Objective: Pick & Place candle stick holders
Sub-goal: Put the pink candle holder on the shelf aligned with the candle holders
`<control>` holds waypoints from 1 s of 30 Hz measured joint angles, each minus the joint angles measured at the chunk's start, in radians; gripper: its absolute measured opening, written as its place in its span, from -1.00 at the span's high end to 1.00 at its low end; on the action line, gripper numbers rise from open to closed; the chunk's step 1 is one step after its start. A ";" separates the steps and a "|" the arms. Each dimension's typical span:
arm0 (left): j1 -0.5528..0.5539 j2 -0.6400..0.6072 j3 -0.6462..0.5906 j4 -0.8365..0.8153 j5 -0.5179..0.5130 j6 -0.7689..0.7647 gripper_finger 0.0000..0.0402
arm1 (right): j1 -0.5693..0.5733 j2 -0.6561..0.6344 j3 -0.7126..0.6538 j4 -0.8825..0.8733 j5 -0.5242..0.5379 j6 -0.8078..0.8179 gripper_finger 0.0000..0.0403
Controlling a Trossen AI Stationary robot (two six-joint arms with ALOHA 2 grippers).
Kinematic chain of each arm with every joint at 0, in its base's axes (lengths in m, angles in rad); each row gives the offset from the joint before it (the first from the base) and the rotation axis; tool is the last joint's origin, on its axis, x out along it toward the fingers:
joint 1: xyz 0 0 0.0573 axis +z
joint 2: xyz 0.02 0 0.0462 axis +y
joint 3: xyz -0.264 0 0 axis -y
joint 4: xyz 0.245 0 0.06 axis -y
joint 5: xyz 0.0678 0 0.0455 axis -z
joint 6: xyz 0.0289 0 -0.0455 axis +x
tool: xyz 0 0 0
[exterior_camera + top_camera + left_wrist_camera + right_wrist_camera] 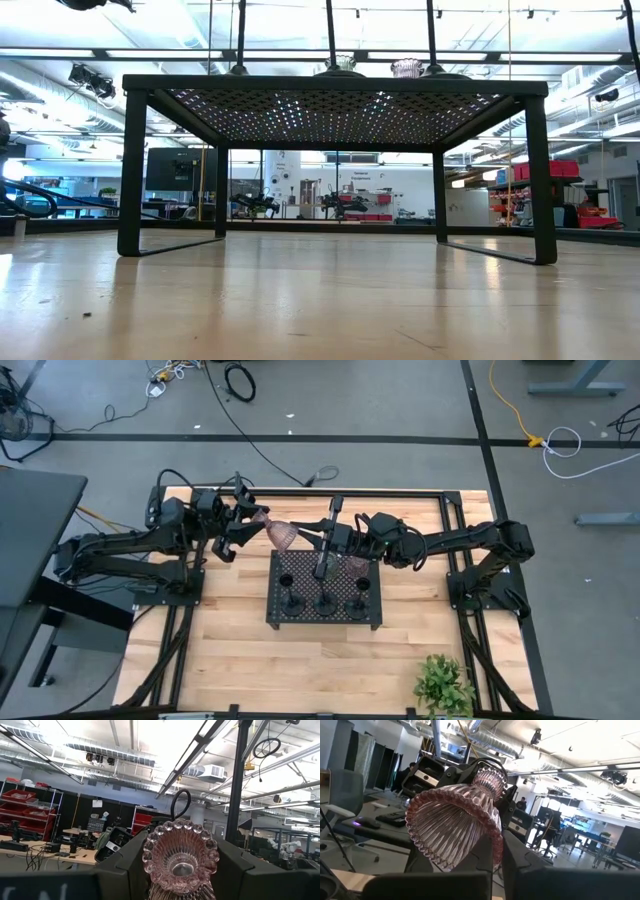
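We see the left tool point(250, 520) clamped on one pink glass holder point(283, 535), the right tool point(350, 550) at the rim of the same one.

A pinkish-brown ribbed glass hourglass-shaped candle stick holder point(283, 534) lies tilted on its side in the air beyond the far left corner of the black perforated tray point(324, 614), gripped at one end by the left claw point(252, 522); its beaded round rim point(180, 856) faces the wrist camera. Three black candle stick holders with round bases and thin stems point(326, 603) stand upright in a row along the tray's near side. A second pinkish-brown glass holder point(357, 567) stands at the tray's far right.
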 joint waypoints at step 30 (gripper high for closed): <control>0.001 0.000 -0.002 0.045 0.001 -0.003 0.16 | 0.011 -0.002 0.002 -0.010 0.001 0.039 0.82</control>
